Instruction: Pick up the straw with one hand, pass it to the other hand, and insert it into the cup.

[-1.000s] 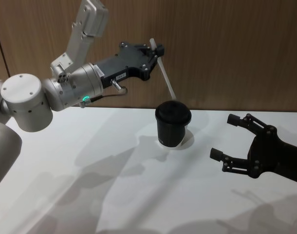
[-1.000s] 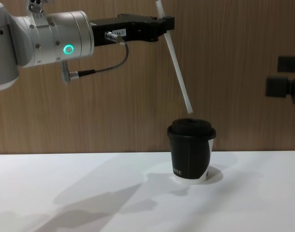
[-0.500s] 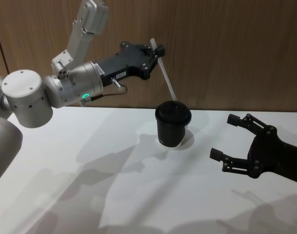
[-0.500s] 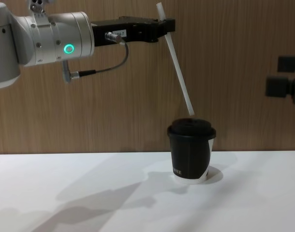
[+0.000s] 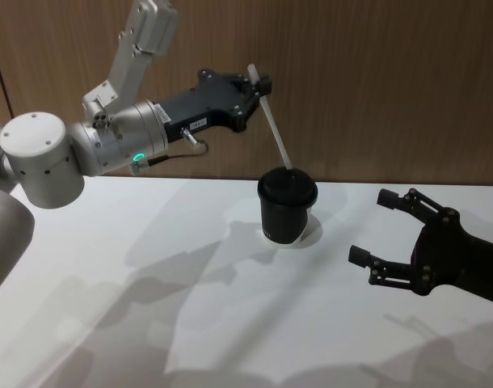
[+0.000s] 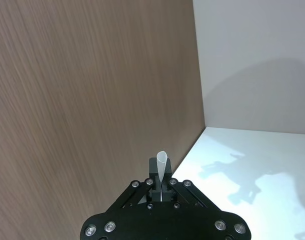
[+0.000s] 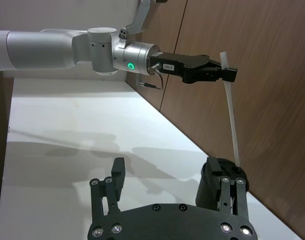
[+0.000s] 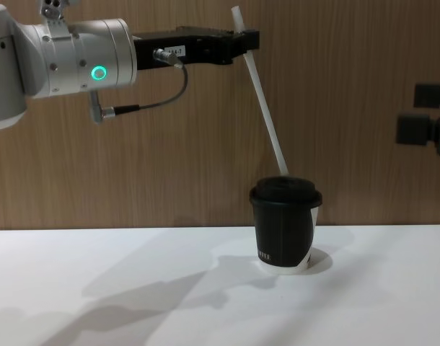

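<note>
My left gripper (image 5: 259, 85) (image 8: 247, 37) (image 7: 227, 74) (image 6: 162, 184), black with a silver wrist and green ring, hangs above the table, shut on the upper end of the white straw (image 5: 275, 129) (image 8: 263, 101) (image 7: 232, 115) (image 6: 162, 164). The straw slants down, and its lower tip meets the domed lid of the black cup (image 5: 286, 206) (image 8: 285, 223) (image 7: 215, 185), which stands upright on the white table (image 5: 149, 275). My right gripper (image 5: 374, 230) (image 7: 167, 182), blocky and black, is open to the right of the cup, holding nothing.
A wood-panelled wall (image 5: 376, 81) rises just behind the cup along the table's back edge. White tabletop (image 8: 133, 288) stretches in front of the cup and to its left.
The left gripper has lowered the straw a little. Its tip hung just above the lid before and now reaches the lid. The right gripper has not moved.
</note>
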